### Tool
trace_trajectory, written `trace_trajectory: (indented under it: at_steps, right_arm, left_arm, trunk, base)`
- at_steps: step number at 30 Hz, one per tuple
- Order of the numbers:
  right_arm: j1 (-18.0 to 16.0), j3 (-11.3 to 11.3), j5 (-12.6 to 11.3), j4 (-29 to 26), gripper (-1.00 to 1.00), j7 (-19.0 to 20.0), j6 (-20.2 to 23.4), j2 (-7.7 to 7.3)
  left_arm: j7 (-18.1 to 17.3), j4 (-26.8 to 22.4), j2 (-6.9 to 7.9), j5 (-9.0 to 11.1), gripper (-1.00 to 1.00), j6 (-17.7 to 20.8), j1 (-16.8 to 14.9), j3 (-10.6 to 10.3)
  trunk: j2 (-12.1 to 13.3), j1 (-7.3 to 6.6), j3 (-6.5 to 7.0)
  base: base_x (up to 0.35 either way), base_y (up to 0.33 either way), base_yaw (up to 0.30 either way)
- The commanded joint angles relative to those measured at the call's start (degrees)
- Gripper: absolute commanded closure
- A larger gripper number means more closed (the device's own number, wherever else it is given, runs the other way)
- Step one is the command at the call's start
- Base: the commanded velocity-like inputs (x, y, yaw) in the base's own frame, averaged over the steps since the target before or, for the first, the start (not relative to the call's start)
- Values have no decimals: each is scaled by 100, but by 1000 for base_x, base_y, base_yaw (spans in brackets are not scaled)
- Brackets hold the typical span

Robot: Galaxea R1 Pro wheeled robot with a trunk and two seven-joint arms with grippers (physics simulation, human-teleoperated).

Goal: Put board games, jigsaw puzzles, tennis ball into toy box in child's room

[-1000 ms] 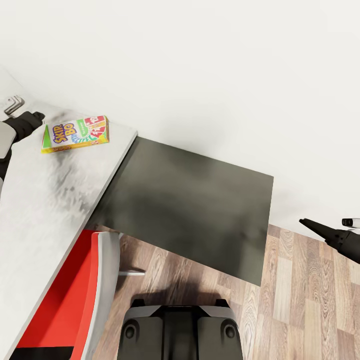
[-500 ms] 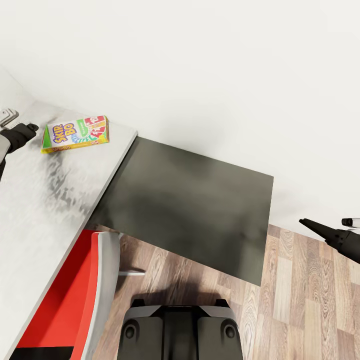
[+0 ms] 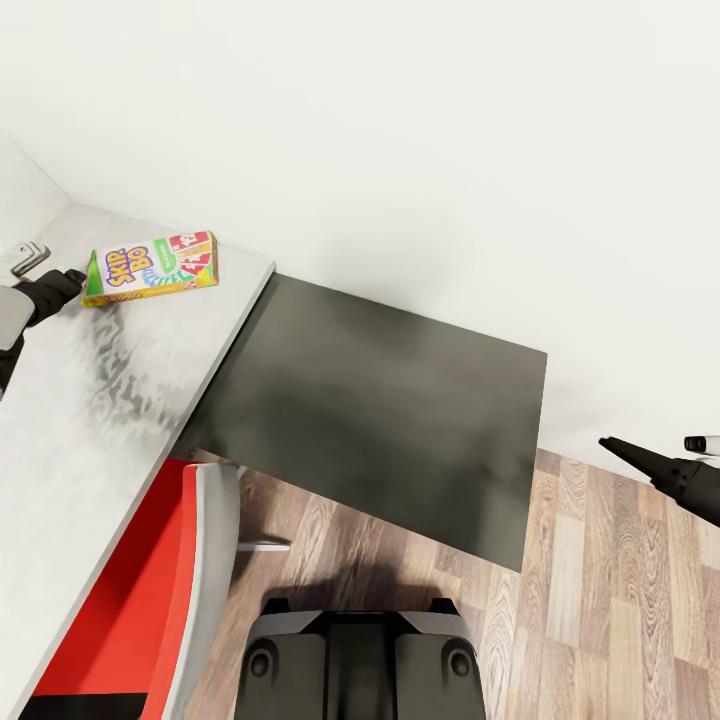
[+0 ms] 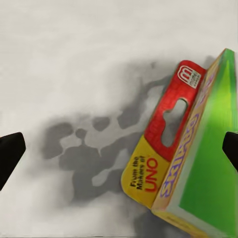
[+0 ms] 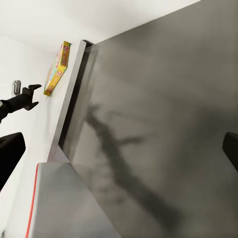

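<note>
- Closer now to the Skip-Bo board game (image 3: pixel 152 267) than half a second ago: left gripper (image 3: pixel 52 277) shifted toward the box's near short end, from a spot further toward the table's left part, with the camera and box unmoved.
- Reads as the final approach for a pick-up, nothing lifted yet.
- Lying flat near the far corner of the table (image 3: pixel 90 420), close to its right edge and the wall, printed cover up.
- In the left wrist view, box (image 4: pixel 191 158) sitting off to one side of the span between the dark fingertips (image 4: pixel 10 156), not centred, so probably some sideways correction needed before closing.
- Left jaws spread wide, both tips at opposite borders of that view, holding nothing; contact with the box not clear, one dark tip looking just beside or against its end in the head view.
- Right gripper (image 3: pixel 665 458) hanging well apart over the wood floor (image 3: pixel 600 620), beyond the table's dark side panel (image 3: pixel 380 410), fingers splayed wide and empty, unchanged.
- Red chair (image 3: pixel 150 600) tucked at the table's near edge.
</note>
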Motion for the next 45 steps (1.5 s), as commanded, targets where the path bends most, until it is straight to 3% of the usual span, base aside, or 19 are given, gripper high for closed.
trace_trajectory:
  at_steps: [1, 14, 35, 45]
  right_arm:
    - [-3, -4, 1, 0, -100, 16, 27, -1]
    - [-2, -14, 1, -1, -100, 16, 27, -14]
    - [-3, -52, 2, 0, -100, 9, 27, -14]
    - [-4, -59, 4, 0, -100, 8, 27, 7]
  left_arm:
    - [24, 38, -1, 55, -100, -5, 3, 7]
    - [-32, 373, -5, 63, -100, -246, 78, 7]
    - [-40, 429, -10, 71, -100, -291, 108, 7]
    - [-40, 431, -11, 185, -100, -293, 109, 1]
  trunk:
    - [-9, 3, -6]
    - [-9, 3, -6]
    - [-9, 3, -6]
    - [-9, 3, -6]
  base:
    - [0, 0, 0]
    - [0, 0, 0]
    - [0, 0, -1]
    - [0, 0, -133]
